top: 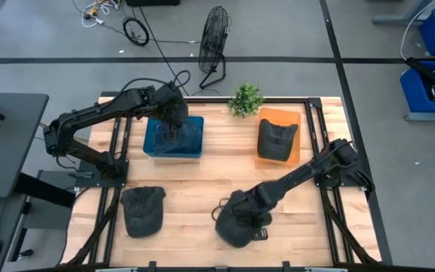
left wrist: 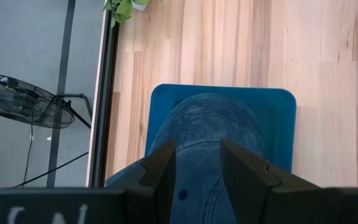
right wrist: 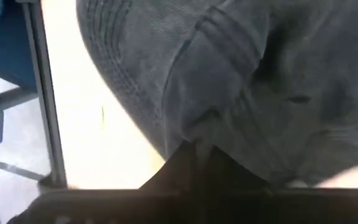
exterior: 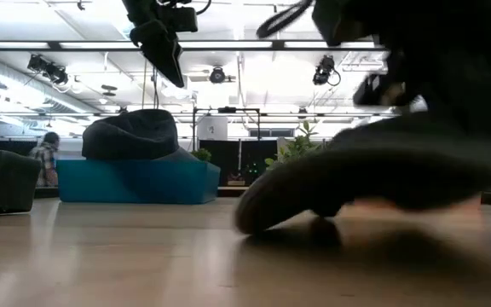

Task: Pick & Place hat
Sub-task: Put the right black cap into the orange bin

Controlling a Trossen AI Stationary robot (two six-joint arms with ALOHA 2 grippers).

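A dark grey hat (top: pixel 232 225) lies near the table's front edge, in the middle. My right gripper (top: pixel 251 219) is down on it and shut on its cloth (right wrist: pixel 196 149). A blue-grey hat (left wrist: pixel 213 134) sits crown up in a blue tray (top: pixel 174 137) at the far left. My left gripper (left wrist: pixel 197 146) hangs open above that hat, clear of it, as the low view (exterior: pixel 167 55) shows. A third dark hat (top: pixel 142 210) lies on the table at the near left. A fourth (top: pixel 276 140) rests on an orange tray (top: pixel 279 117). My right gripper pinches a raised fold of the grey hat's cloth (right wrist: pixel 216 124) between its two shut fingers, coming from above. In the low view the hat (exterior: pixel 382 166) sits low, its brim end (exterior: pixel 258 213) down at the table. I cannot tell whether the rest is lifted.
A small green plant (top: pixel 245 98) stands at the far edge between the two trays. Dark rails (top: pixel 115 151) run along the table's left and right sides. Bare wood (top: pixel 225 174) lies in the middle of the table.
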